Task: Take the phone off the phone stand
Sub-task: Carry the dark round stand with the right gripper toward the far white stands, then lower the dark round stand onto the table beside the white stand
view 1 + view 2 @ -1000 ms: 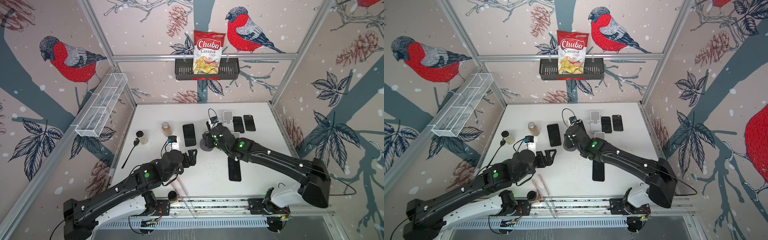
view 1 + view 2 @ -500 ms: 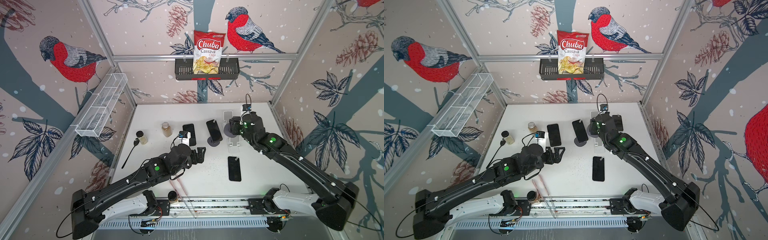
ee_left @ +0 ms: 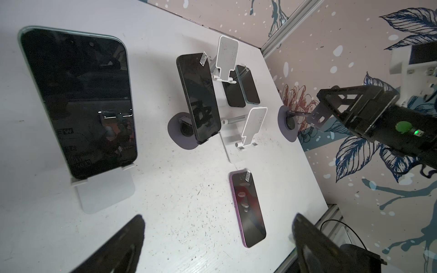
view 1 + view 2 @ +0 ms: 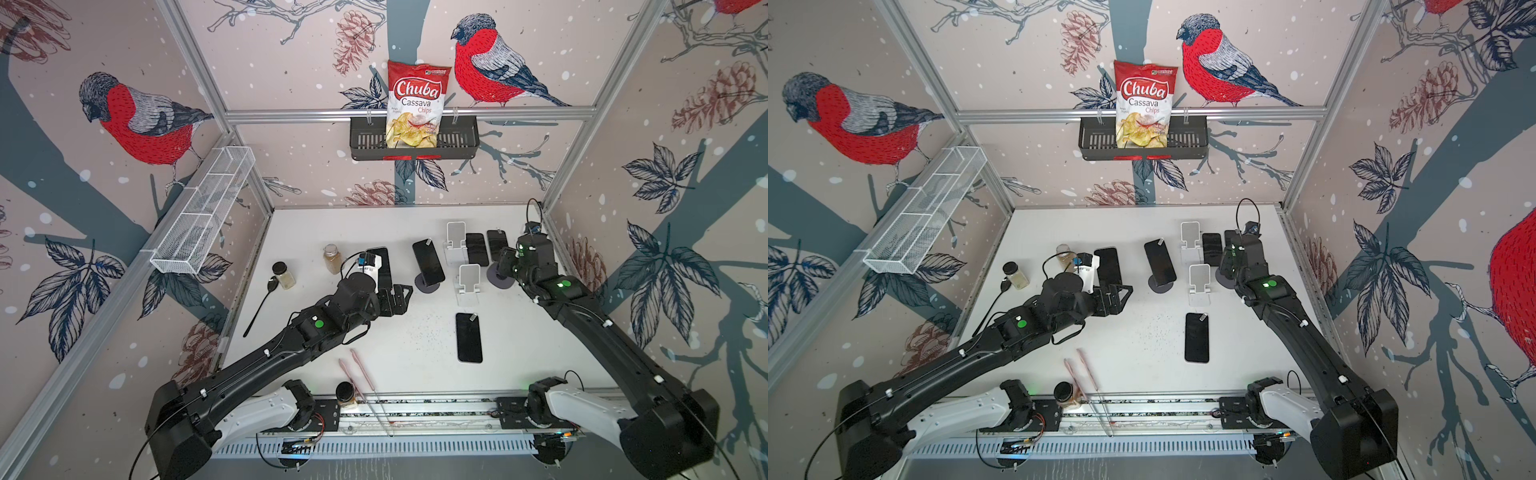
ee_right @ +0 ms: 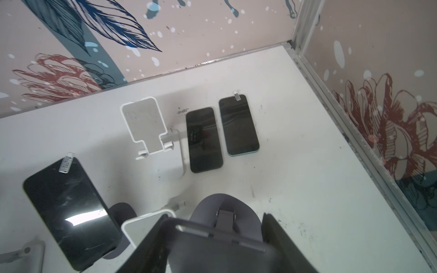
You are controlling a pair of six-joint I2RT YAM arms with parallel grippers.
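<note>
**Right gripper** point(image 3: 315, 110): jaws are clamped across two edges of the grey phone point(image 5: 212, 253) stand's holder plate. The stand is empty and carried by the gripper, at middle right in both top views. The edge grip is judged deliberate. It leaves the stand's arm and disc base free of the jaws. No phone appears to be in the stand, since only the bare plate sits between the jaws in the right wrist view.

**Left gripper** point(image 4: 398, 296): jaws are wide apart and empty, hovering over bare tabletop point(image 4: 415, 332) at centre frame, well apart from the right-hand work. It is judged to be parked out of the way.

**Materials:** The holder plate is a thin rigid grey slab with cutouts, smooth and probably slippery. The stand has a flat round disc base in matt grey and a short hinged arm. It looks light.

**Nearby:** A glossy phone point(image 4: 428, 262) leans on a similar disc stand. An empty white stand point(image 4: 468, 279) has a rounded plate and two small hooks.
</note>
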